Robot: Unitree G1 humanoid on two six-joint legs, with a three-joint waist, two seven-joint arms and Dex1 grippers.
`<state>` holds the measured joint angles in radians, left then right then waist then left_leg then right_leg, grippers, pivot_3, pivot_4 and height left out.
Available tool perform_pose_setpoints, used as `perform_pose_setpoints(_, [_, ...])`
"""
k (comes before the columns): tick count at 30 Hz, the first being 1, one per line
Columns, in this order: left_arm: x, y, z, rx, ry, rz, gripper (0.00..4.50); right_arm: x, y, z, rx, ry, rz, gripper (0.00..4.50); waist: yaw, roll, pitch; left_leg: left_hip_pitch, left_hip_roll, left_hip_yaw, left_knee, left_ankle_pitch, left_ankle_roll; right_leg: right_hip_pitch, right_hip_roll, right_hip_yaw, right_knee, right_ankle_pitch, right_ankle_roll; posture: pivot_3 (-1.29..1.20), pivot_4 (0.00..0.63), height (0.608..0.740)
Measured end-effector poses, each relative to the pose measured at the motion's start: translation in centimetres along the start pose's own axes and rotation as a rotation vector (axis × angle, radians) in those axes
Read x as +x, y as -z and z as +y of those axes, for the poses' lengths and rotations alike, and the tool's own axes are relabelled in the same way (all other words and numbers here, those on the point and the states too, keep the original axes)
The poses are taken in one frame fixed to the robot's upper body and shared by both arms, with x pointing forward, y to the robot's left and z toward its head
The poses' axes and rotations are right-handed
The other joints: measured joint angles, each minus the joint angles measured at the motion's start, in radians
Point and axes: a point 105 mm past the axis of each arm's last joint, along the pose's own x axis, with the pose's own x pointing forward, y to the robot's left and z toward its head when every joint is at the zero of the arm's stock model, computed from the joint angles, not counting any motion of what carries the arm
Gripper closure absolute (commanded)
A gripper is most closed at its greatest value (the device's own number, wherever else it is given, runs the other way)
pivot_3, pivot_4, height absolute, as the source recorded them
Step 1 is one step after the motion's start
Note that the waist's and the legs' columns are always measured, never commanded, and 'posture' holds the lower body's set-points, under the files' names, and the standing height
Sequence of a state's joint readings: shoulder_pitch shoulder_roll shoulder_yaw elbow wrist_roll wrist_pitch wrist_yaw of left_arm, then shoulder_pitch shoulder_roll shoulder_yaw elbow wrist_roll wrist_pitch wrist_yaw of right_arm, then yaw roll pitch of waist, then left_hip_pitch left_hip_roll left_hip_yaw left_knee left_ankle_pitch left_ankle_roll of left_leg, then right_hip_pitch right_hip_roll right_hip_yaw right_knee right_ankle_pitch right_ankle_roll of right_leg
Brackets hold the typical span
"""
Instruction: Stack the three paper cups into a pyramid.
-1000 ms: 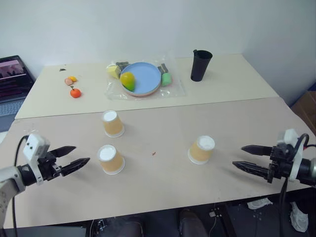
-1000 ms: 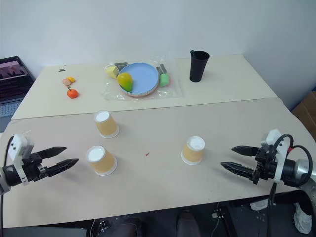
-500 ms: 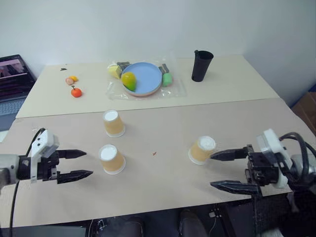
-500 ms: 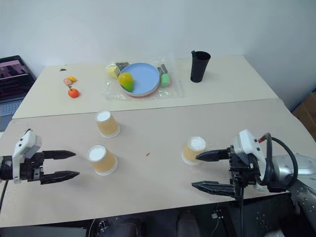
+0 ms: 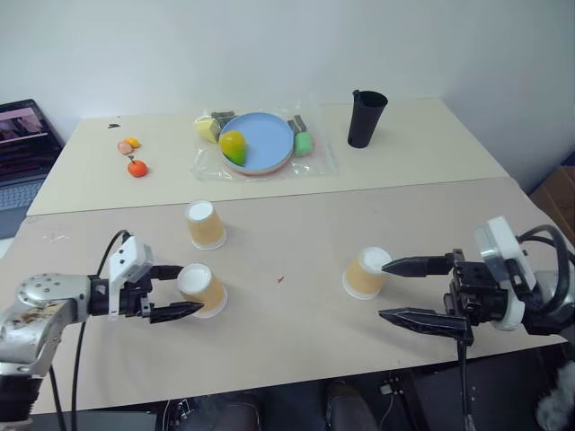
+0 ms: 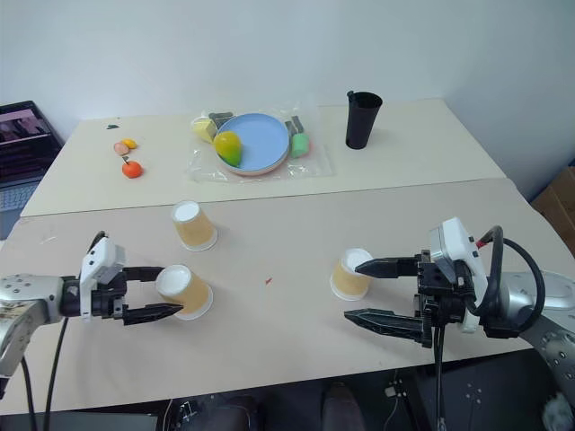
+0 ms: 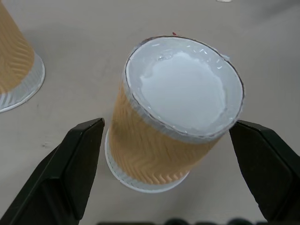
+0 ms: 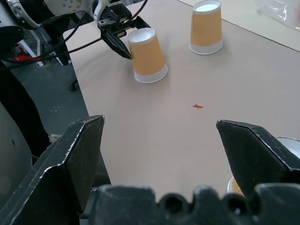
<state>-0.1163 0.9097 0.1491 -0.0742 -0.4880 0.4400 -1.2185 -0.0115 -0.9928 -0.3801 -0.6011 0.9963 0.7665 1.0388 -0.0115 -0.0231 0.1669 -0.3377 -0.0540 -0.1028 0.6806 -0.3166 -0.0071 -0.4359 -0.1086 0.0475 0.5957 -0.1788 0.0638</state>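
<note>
Three paper cups stand upside down on the near table: one at the back left (image 5: 206, 224), one at the front left (image 5: 201, 289), one to the right (image 5: 367, 272). My left gripper (image 5: 191, 288) is open and straddles the front-left cup (image 7: 173, 122). A gap shows between the cup and each finger (image 7: 75, 159). My right gripper (image 5: 384, 290) is open just right of the right cup. Its upper fingertip sits by the cup's white base and its lower one hangs in front of the cup. No cup rests on another.
On the far table stand a tall black cup (image 5: 366, 118) and a blue plate (image 5: 260, 144) with toy fruit on clear plastic. Small orange toys (image 5: 137, 168) lie at its left. A laptop (image 5: 22, 153) sits beyond the left edge. A red speck (image 5: 280, 279) marks the middle.
My left gripper slid right until its open fingers came around the front-left cup. My right gripper came in from the right edge to the right cup, then stayed nearly still.
</note>
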Motion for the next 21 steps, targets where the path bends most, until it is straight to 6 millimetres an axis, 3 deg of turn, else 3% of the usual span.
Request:
perform_pose_setpoints(10, [2.4,-0.4,1.0,0.023,-0.037,-0.059,0.03,-0.2,0.3,0.0,0.012,0.017,0.005,0.0,0.0,0.0,0.0,0.0,0.0,0.0,0.001,0.0,0.0,0.0,0.0,0.0,0.0,0.0,0.0,0.0,0.15,0.735])
perform_pose_setpoints(11, [2.4,-0.5,1.0,0.024,-0.041,-0.065,0.55,-0.2,0.2,0.0,0.009,0.017,0.004,0.0,-0.001,0.0,0.0,0.0,0.0,0.0,0.001,0.0,0.0,0.0,0.0,0.0,0.0,0.0,0.0,0.0,0.15,0.735])
perform_pose_setpoints(12, [2.6,-0.6,1.2,0.023,-0.044,-0.076,0.7,-0.2,0.2,0.0,0.008,0.019,0.004,0.0,-0.001,0.0,0.0,0.0,0.0,0.0,0.001,0.0,0.0,0.0,0.0,0.0,0.0,0.0,0.0,0.0,0.15,0.735])
perform_pose_setpoints(16, [2.8,-1.0,1.4,0.026,-0.05,-0.097,2.01,-0.2,0.2,-0.1,0.007,0.02,0.004,0.0,-0.001,0.0,0.0,0.0,0.0,0.0,0.001,0.0,0.0,0.0,0.0,0.0,0.0,0.0,0.0,0.0,0.15,0.735])
perform_pose_setpoints(21, [3.1,-1.3,1.7,0.016,-0.07,-0.115,2.01,-0.2,0.1,-0.1,0.002,0.024,0.003,0.0,-0.001,0.0,0.0,0.0,0.0,0.0,0.001,0.0,0.0,0.0,0.0,0.0,0.0,0.0,0.0,0.0,0.15,0.735])
